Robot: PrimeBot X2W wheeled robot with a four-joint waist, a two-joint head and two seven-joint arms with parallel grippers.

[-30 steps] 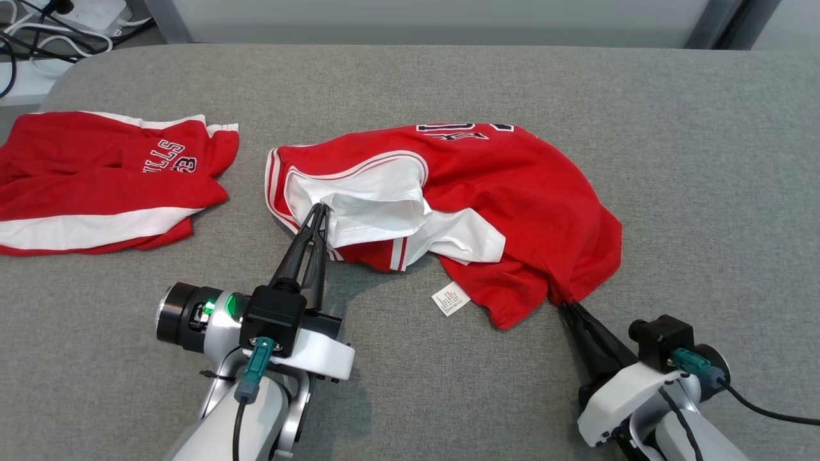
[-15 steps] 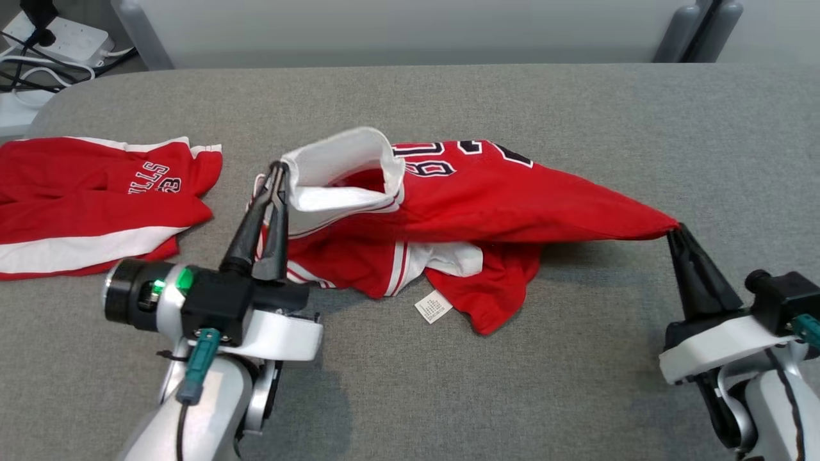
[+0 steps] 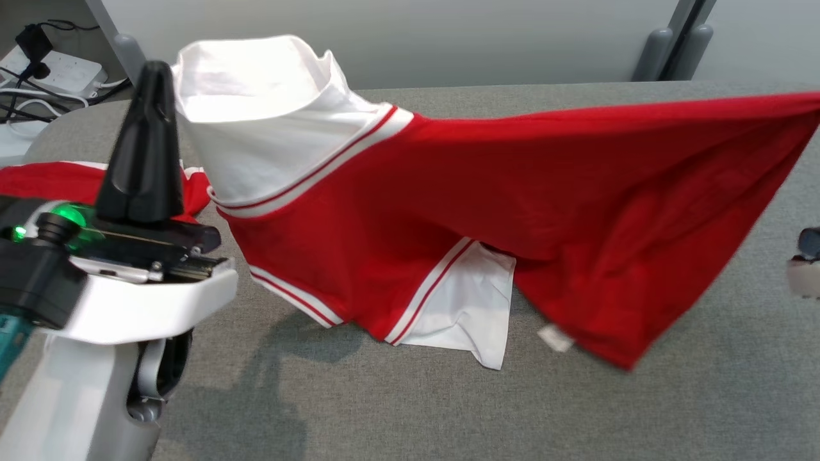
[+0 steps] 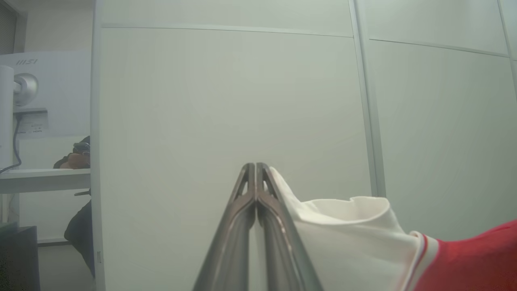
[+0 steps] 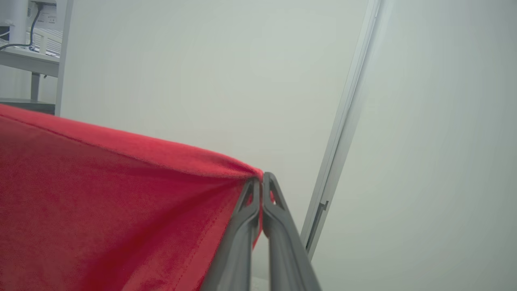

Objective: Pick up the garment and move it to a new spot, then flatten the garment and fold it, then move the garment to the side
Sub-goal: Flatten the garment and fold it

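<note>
Head view: garment [image 3: 512,211] hangs rightward from closed left pincer [image 3: 154,67].

Hanging garment [image 3: 448,211] spans table [image 3: 384,410], near side open

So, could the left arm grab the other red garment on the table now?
Probably not: the left gripper is shut on the lifted garment, so it is occupied, though the other garment lies close behind it.
</note>
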